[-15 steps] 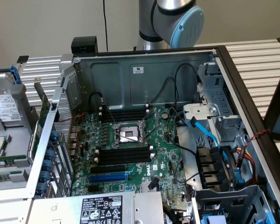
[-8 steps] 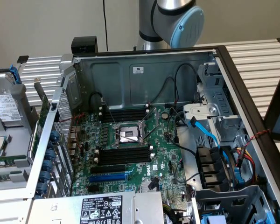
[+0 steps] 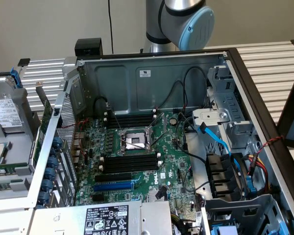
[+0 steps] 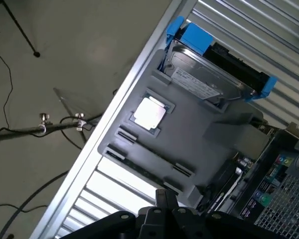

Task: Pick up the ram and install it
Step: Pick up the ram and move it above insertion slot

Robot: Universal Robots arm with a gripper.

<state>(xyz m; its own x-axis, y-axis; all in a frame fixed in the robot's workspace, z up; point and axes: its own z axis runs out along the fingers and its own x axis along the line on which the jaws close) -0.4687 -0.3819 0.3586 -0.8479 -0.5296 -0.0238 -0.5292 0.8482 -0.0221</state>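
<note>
My gripper point(image 4: 164, 200) hangs above the grey parts tray point(image 4: 214, 117), its dark fingers shut with nothing between them. The tray carries a hard drive point(image 4: 199, 82) in a blue caddy and a square silver processor point(image 4: 149, 112), with long grooves point(image 4: 152, 152) beside it. In the exterior view the same tray point(image 3: 12, 147) stands at the left, and a thin dark-green strip point(image 3: 10, 169) lies in one groove; I cannot tell whether that is the ram. On the motherboard point(image 3: 171, 166), the black memory slots point(image 3: 130, 162) with white end clips look unfilled.
The open computer case point(image 3: 152, 73) has upright metal walls. A second row of black slots point(image 3: 130, 120), the processor socket point(image 3: 134, 142) and a blue expansion slot point(image 3: 112, 186) lie inside. Loose cables point(image 3: 220, 142) and drive bays crowd the right. The arm's base point(image 3: 179, 22) stands behind.
</note>
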